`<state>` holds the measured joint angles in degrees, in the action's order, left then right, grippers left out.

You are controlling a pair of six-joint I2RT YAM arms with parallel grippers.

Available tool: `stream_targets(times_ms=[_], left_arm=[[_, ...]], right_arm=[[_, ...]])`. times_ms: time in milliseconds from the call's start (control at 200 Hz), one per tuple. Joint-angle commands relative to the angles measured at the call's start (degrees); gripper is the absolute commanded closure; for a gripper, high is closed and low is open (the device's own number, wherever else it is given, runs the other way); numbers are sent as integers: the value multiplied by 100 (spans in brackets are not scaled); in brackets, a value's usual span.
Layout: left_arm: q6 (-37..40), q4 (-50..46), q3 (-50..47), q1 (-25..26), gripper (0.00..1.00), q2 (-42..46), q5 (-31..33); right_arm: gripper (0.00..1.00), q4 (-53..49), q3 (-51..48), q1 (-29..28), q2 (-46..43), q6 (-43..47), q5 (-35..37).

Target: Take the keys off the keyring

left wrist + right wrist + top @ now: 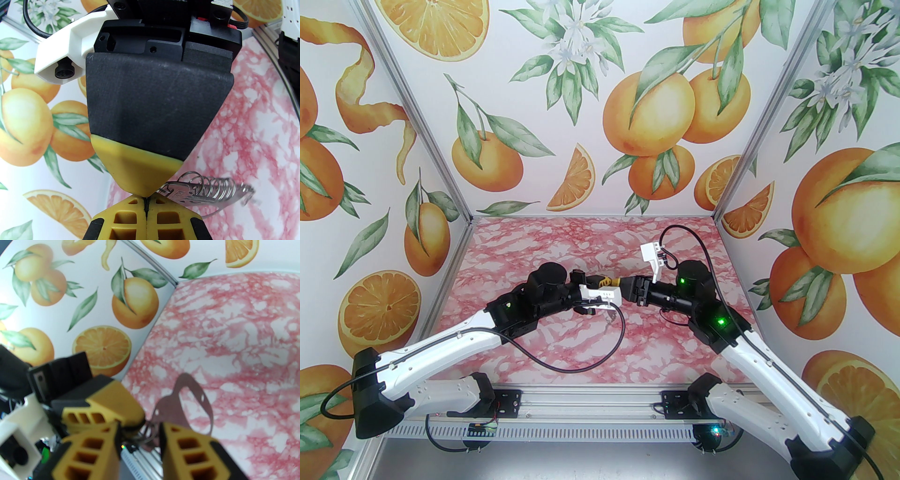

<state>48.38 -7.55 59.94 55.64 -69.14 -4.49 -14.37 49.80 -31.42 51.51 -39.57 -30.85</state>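
The two arms meet nose to nose, up in the air over the middle of the pink table.

The left gripper is shut tight. From its own camera, its yellow tips press together with just a thin dark line between them. I can't tell what that line is.

The right gripper points straight at it, tip to tip. From the left wrist it looks like a big black wedge with a yellow end, and that end touches the left tips.

Just beside that meeting spot, on the table side, the keys stick out flat and shiny. A row of small wire rings stands up along them.

From the right wrist, the right fingers have a narrow gap between them. The rings and the foot of the keyring sit in that gap. The dark loop reaches out past the fingers, above the table. It is blurry there, so I can't tell if the fingers pinch it or only stand around it. The left gripper comes in from the left and touches the same spot.
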Motion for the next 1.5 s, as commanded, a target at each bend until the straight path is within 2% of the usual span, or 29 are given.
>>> stream_targets(times_ms=[0,175,310,420,620,755,831,916,1146,1326,1496], left_arm=[[22,272,149,21,100,108,-26],[24,239,193,21,100,92,-31],[35,208,211,19,100,55,18],[32,228,202,18,100,56,-6],[5,286,178,22,100,90,-49],[-4,311,171,25,100,79,-42],[-4,411,100,25,100,93,-74],[22,540,19,24,100,120,-74],[143,612,-68,25,100,160,-185],[144,726,-150,22,100,230,-385],[111,769,-176,23,100,252,-509]], right_arm=[[68,-312,28,23,-101,194,162],[69,-220,7,24,-182,265,-43],[70,-412,50,23,-283,374,122],[71,-237,-19,24,-346,419,-87],[72,-368,-36,-5,-516,1171,2],[71,-361,-154,-113,-723,1850,452],[66,-185,-345,-169,-747,2227,501],[63,179,-512,-132,-781,2253,520],[43,771,-596,0,-1020,2217,-430],[33,971,-481,290,-762,1925,-991],[30,1189,-240,386,-189,1664,-1559]])
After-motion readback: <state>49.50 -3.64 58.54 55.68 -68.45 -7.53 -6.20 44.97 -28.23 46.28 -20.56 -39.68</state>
